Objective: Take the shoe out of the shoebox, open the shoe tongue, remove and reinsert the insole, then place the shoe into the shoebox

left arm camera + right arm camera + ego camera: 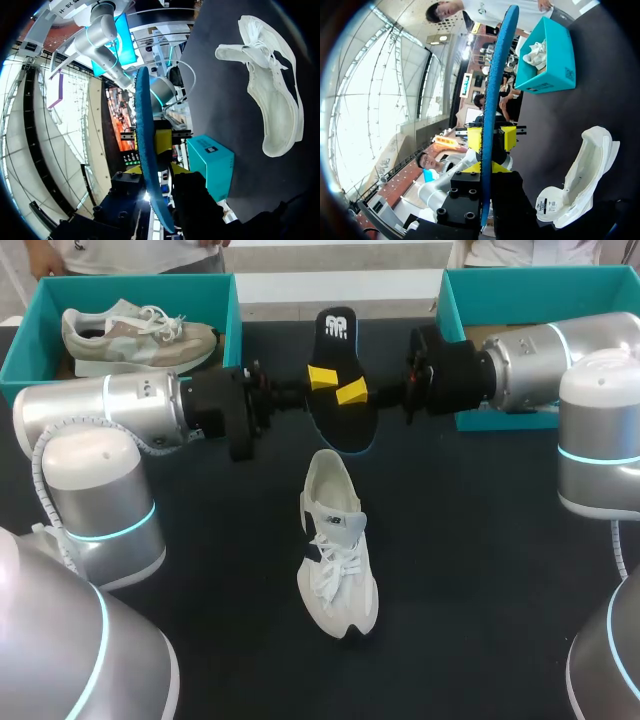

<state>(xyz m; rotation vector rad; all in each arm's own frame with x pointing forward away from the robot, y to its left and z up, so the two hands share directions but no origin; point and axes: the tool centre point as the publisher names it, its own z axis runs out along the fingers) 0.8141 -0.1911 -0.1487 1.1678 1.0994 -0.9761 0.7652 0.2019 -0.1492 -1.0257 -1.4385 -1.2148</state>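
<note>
The dark tabletop [480, 570] carries two teal boxes at its far edge. The left arm [100, 410] and right arm [540, 355] reach in from either side and meet at the middle far part. The left box [232, 310] holds a beige second shoe [130, 335], sitting upright. The right box [520, 280] is largely covered by the right arm, so its inside cannot be made out.

The white shoe [338, 550] lies alone on the tabletop, nearer than the grippers, with its tongue pulled open. From the wrist views it shows well apart from both grippers [272, 100] [580, 175].

The black insole [340, 340], blue at its rim, is held up off the tabletop between the two arms. The left gripper [322, 377] is clamped on it from the left and the right gripper [352, 392] from the right, close together. From above only one yellow tip of each shows – the other is hidden under the insole. Each wrist view sees the insole edge-on [146, 150] [495, 90], running between its own fingers, with the other gripper's yellow tips just ahead.
</note>
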